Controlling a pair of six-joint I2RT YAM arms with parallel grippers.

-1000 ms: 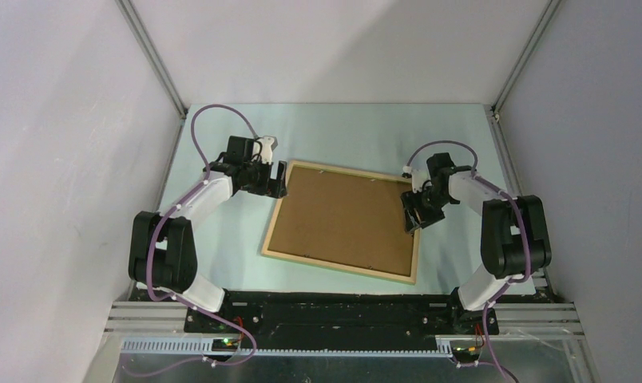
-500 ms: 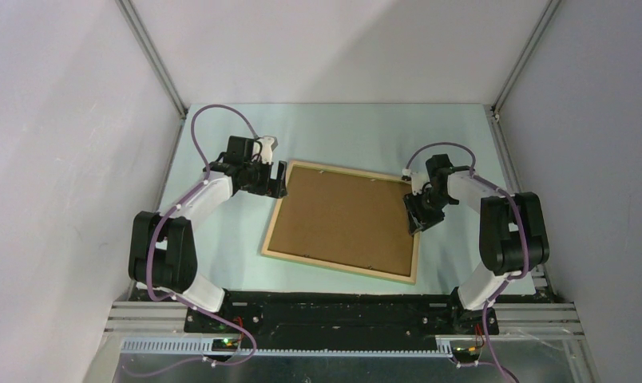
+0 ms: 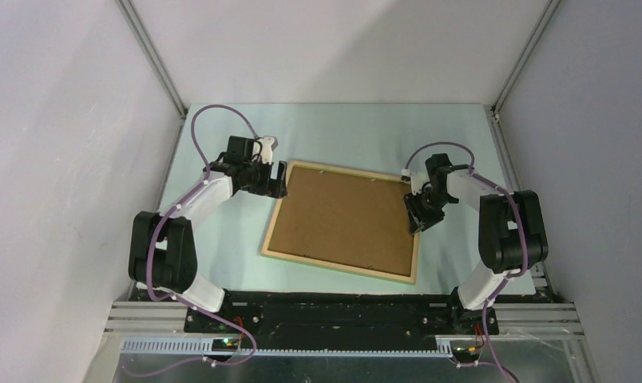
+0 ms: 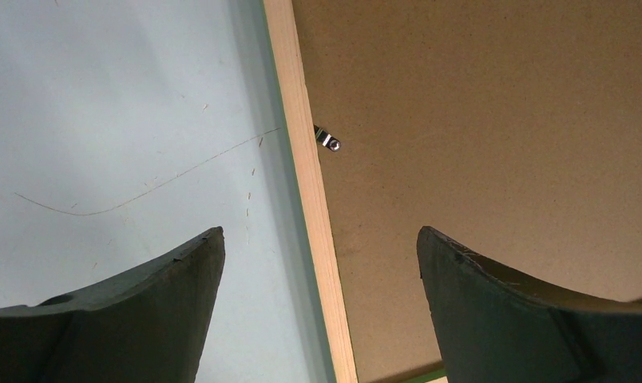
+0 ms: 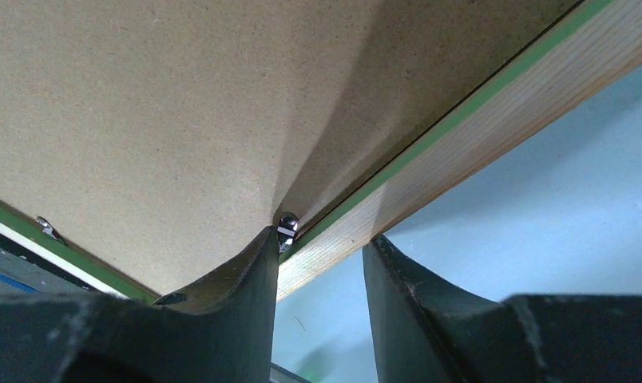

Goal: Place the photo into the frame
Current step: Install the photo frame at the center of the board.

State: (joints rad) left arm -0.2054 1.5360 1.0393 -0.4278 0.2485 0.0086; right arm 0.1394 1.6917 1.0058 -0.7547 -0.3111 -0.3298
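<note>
free table (image 3: 342,128) all around frame (image 3: 339,269)

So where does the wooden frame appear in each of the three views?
Top external: the frame lies in the centre.
Left wrist: its pale strip runs top to bottom, centre.
Right wrist: its rail crosses diagonally, upper right.
Shared landmark: the brown backing board inside it.

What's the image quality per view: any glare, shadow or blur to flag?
Top external: even soft light, no glare, frame and backing board crisp. Left wrist: board and metal tab sharp, small glint on the tab, the dark near fingers slightly soft. Right wrist: a wedge of shadow fans across the board from one finger, both fingers underexposed, a second tab glints.
</note>
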